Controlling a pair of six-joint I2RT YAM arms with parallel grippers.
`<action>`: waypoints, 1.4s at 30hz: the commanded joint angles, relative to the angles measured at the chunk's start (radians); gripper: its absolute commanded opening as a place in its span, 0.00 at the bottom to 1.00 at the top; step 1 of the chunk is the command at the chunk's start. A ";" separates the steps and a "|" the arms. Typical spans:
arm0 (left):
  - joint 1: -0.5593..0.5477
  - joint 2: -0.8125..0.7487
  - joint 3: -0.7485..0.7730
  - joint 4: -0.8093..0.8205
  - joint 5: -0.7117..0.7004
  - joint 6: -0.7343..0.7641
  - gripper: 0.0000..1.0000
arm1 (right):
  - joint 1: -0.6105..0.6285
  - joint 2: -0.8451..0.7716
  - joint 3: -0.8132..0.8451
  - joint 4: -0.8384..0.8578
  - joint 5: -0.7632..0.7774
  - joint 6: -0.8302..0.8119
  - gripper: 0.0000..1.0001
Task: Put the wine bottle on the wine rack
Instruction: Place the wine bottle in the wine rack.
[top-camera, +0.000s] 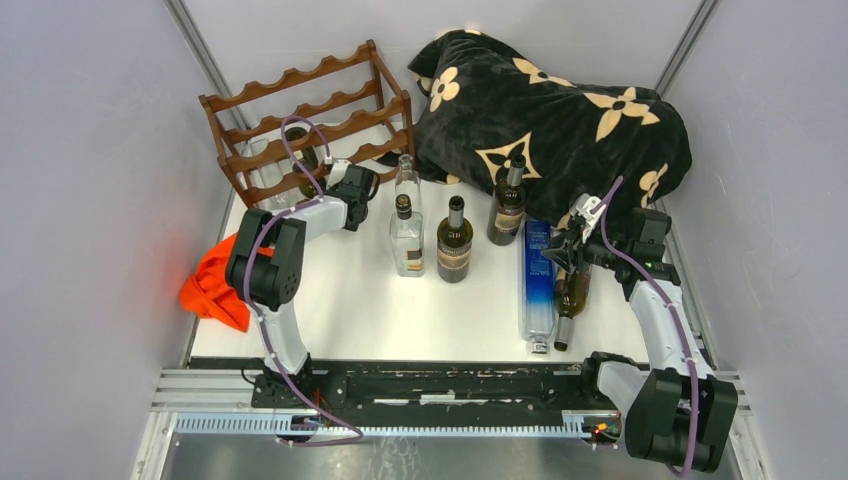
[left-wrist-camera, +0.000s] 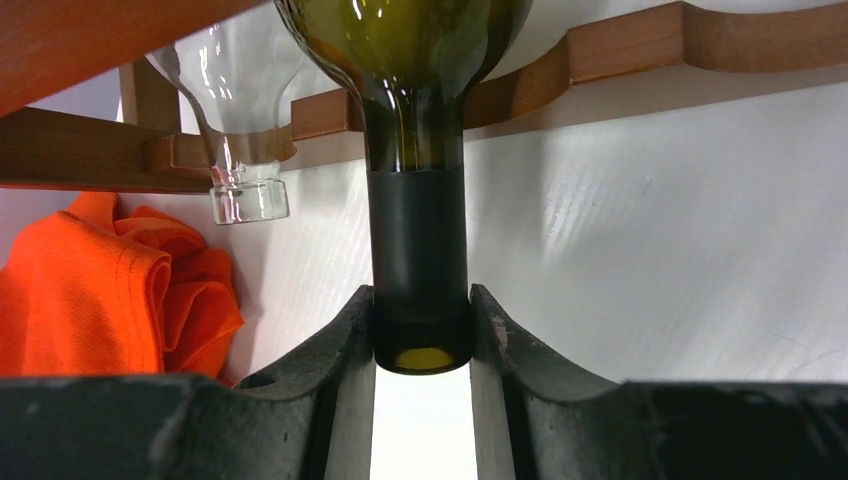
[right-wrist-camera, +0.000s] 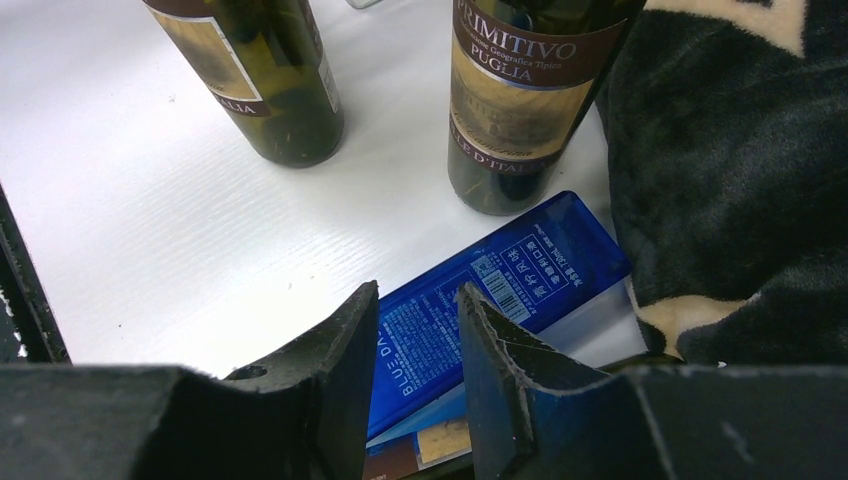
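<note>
I have the left end effector clamped on the neck of a green wine bottle lying in the wine rack beside one clear bottle, release pending, while right of the rack six bottles wait, my right end effector shut, empty

From my right wrist camera I see the right end effector at the bottom of the frame, its two dark fingers close together with only a narrow gap. Showing through that gap and just above it is a blue bottle lying flat on the white desk, its printed label and barcode facing up. Two dark green wine bottles stand upright above it: one at upper left, the other at upper centre, labelled "Primitivo Puglia". A black blanket with cream patches fills the right side.
</note>
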 joint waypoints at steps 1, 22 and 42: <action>0.007 0.007 0.061 -0.013 0.012 0.046 0.04 | 0.005 -0.001 0.044 0.016 -0.007 -0.016 0.41; 0.027 0.006 0.104 -0.033 0.033 0.004 0.68 | 0.007 -0.002 0.044 0.012 -0.011 -0.016 0.41; 0.003 -0.281 -0.053 -0.102 0.296 -0.121 0.62 | 0.010 -0.010 0.045 0.010 -0.005 -0.021 0.41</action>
